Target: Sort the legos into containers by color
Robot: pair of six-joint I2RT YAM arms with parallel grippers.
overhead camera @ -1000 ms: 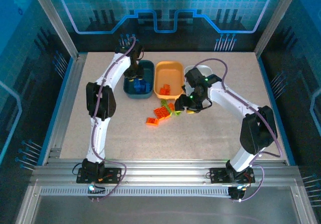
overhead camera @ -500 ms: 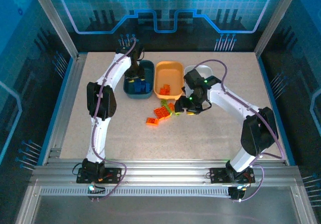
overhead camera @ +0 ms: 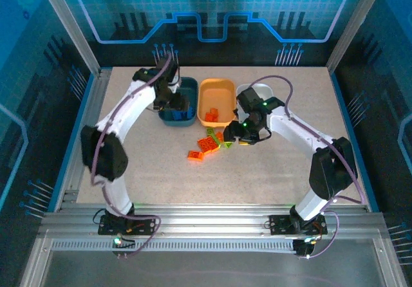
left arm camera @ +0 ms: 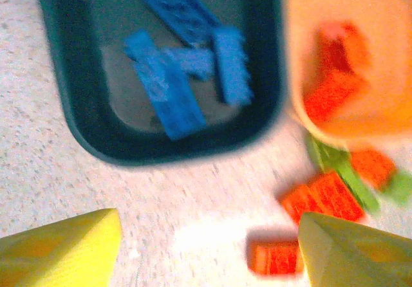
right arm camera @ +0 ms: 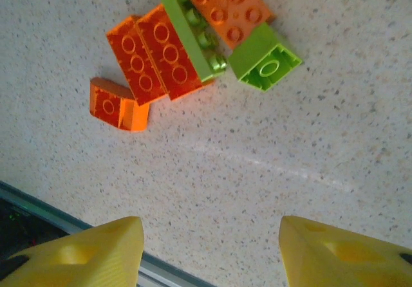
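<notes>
**Both tools wide and holding nothing: the left short of the dark teal tub, the right short of the loose bricks.**

Left tool [left arm camera: 209, 235]: yellow fingers well apart with tabletop and a small orange brick below between them. The dark teal tub [left arm camera: 84, 113] lies just ahead and holds several blue bricks [left arm camera: 170, 87]. Just right of it is the orange tub [left arm camera: 293, 55], with orange bricks [left arm camera: 335, 74] inside. The white tub [overhead camera: 244, 92] is rightmost in the row, partly behind the right arm. Right tool [right arm camera: 209, 226]: fingers wide over speckled tabletop. The loose pile [right arm camera: 154, 58] lies ahead and to the left, apart from both fingers: flat orange pieces side by side, with a long lime green brick [right arm camera: 187, 33] along their edge. A lime green cube [right arm camera: 265, 65] sits to the right and a small orange brick [right arm camera: 117, 105] touches the left end.
</notes>
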